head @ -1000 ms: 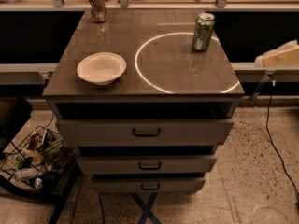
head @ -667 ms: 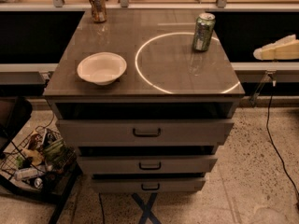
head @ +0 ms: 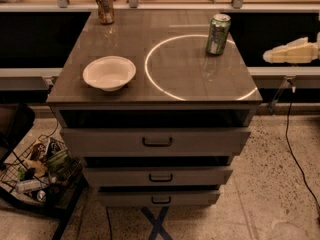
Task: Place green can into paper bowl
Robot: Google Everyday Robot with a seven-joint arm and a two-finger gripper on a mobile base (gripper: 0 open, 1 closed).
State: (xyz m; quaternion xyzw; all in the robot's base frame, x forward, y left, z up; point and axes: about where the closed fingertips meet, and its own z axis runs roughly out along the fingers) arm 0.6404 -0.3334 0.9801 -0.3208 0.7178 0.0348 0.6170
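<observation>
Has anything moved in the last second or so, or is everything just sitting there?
Only the gripper moved. At the right edge of the view, it crept a little to the left and slightly up in the picture, toward the green can. It is still beside the table, well short of the can, and has taken hold of nothing. The green can, the paper bowl and the orange-brown can stayed put.

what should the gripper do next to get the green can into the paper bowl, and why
Probably reach the gripper left toward the green can. It hangs beyond the table's right side, apart from the can, which stands upright near the back right corner. The paper bowl sits empty at the front left, so the pickup likely comes first.
</observation>
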